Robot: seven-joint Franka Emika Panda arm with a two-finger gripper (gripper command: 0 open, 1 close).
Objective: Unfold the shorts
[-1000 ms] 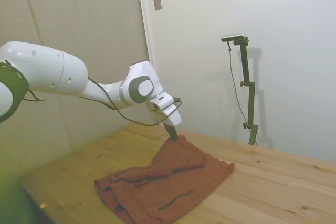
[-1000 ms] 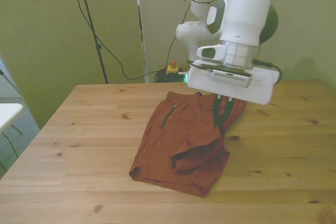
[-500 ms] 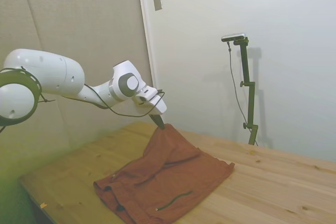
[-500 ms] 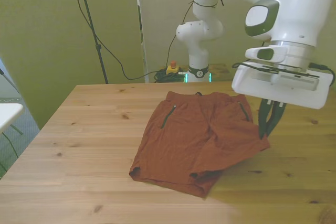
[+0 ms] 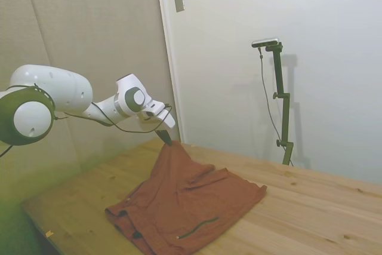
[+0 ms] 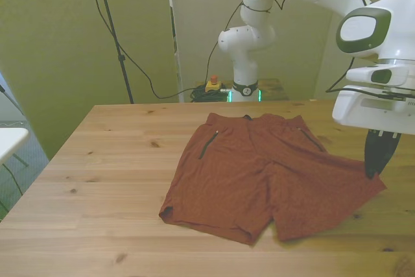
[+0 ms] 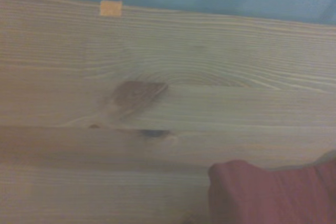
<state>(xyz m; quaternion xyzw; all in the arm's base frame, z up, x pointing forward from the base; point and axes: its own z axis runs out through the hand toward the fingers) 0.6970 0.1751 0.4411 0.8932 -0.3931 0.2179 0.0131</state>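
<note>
Front view, gripper (image 6: 374, 172) pinching shorts (image 6: 259, 173) corner

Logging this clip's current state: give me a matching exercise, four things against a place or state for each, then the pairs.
Things:
1. shorts
2. tool
3. table
4. red button

Places or states:
A. behind the table, by the robot's base
B. shut on a raised corner of cloth
C. mostly spread flat, one corner lifted
D. bare wood on the front view's left

Pairs: 1-C, 2-B, 3-D, 4-A
</note>
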